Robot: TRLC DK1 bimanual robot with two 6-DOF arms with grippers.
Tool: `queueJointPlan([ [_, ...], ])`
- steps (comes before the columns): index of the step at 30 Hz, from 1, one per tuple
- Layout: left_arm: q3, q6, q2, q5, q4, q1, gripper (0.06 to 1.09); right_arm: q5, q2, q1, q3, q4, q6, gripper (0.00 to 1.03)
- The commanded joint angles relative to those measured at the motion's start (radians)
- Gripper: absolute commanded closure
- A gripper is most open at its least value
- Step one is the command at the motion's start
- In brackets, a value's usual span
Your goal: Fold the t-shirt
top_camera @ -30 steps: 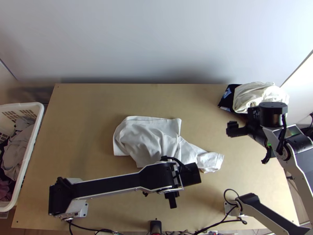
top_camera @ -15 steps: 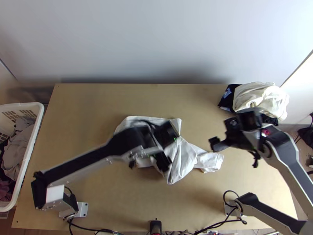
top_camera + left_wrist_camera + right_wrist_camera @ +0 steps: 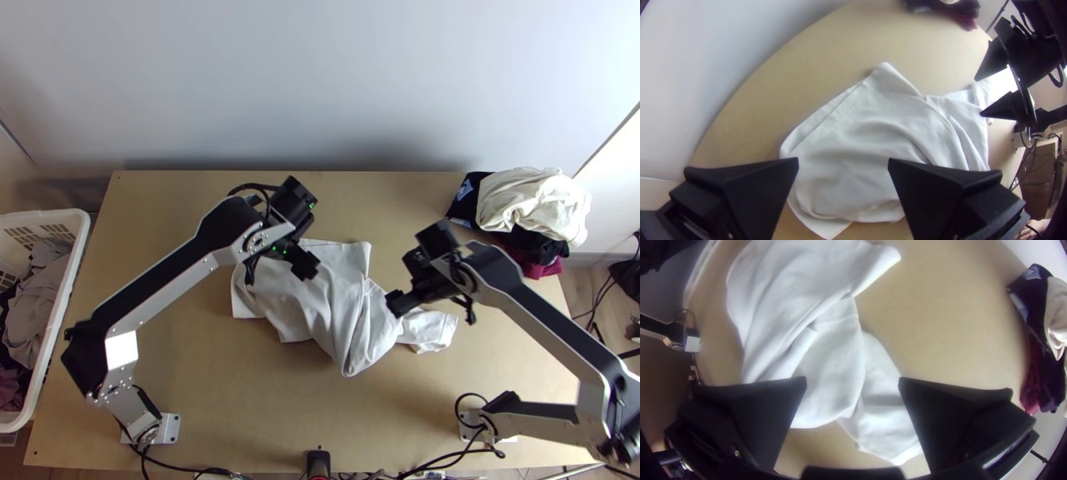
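White crumpled cloth t-shirt (image 3: 318, 308) bunched on light wooden table (image 3: 172, 212). Black wide-fingered left gripper (image 3: 277, 273) over shirt's broad left part, matching right gripper (image 3: 434, 309) over its narrow right end; both pairs of fingers apart.

Installation site: a robotics lab or test workstation, arranged for laundry handling.
My left arm (image 3: 152, 282) and right arm (image 3: 552, 322) stand on metal base plates (image 3: 170, 430) at the near side of a light wooden table (image 3: 240, 400); loose cables (image 3: 436, 462) run along that edge. A plain pale wall (image 3: 320, 80) backs the station, and wood-look flooring (image 3: 596, 300) lies beside it. A white plastic basket (image 3: 58, 320) of garments and a clothes pile (image 3: 532, 204) indicate the laundry setup; the building type I cannot determine.
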Motion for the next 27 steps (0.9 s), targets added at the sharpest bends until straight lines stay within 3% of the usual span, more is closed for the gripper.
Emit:
queueJointPlan([
  [1, -0.033, 0.01, 0.018, 0.002, 0.027, 0.066, 0.11, -0.072, 0.151, 0.004, -0.017, 0.133, 0.026, 0.13],
  [5, -0.058, 0.022, 0.015, 0.002, 0.034, 0.066, 0.11, -0.082, 0.199, 0.004, 0.006, 0.17, 0.03, 0.14],
  [8, -0.07, 0.022, 0.014, 0.002, 0.039, 0.066, 0.11, -0.09, 0.21, 0.002, 0.014, 0.21, 0.03, 0.26],
  [13, -0.093, 0.022, 0.012, 0.002, 0.048, 0.066, 0.11, -0.098, 0.253, -0.016, 0.026, 0.248, 0.025, 0.34],
  [15, -0.099, 0.022, 0.01, 0.002, 0.048, 0.066, 0.11, -0.104, 0.263, -0.019, 0.035, 0.262, 0.023, 0.51],
  [18, -0.105, 0.022, 0.007, 0.002, 0.051, 0.068, 0.11, -0.11, 0.271, -0.025, 0.046, 0.272, 0.025, 0.67],
  [27, -0.108, 0.029, 0.007, 0.002, 0.062, 0.08, 0.11, -0.136, 0.276, -0.036, 0.02, 0.272, 0.026, 0.69],
])
